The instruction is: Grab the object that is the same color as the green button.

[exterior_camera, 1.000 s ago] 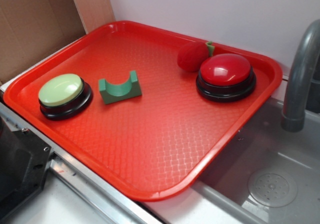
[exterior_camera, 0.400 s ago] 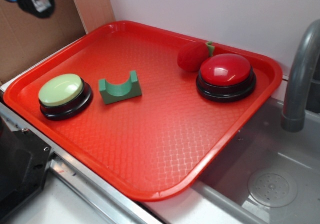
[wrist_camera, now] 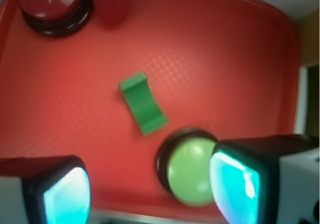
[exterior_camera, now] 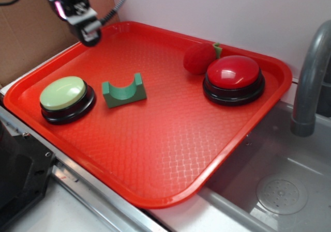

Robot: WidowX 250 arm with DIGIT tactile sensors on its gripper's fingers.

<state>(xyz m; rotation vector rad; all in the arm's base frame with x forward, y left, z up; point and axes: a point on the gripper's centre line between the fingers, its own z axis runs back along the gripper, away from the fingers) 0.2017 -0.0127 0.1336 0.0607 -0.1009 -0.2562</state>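
Two buttons, green block [exterior_camera: 124,91], plush on red tray [exterior_camera: 155,159].

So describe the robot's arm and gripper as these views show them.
The gripper is black with a pink-lit patch near its body, and a grey cable trails behind it. In the wrist view its jaws look like dark blocks with glowing cyan inner faces; the right one has a pale grey side.

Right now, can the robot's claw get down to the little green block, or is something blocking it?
Probably yes. The gripper hangs open above the tray's far-left corner, and the green block sits alone, apart from the green button, nothing on top.
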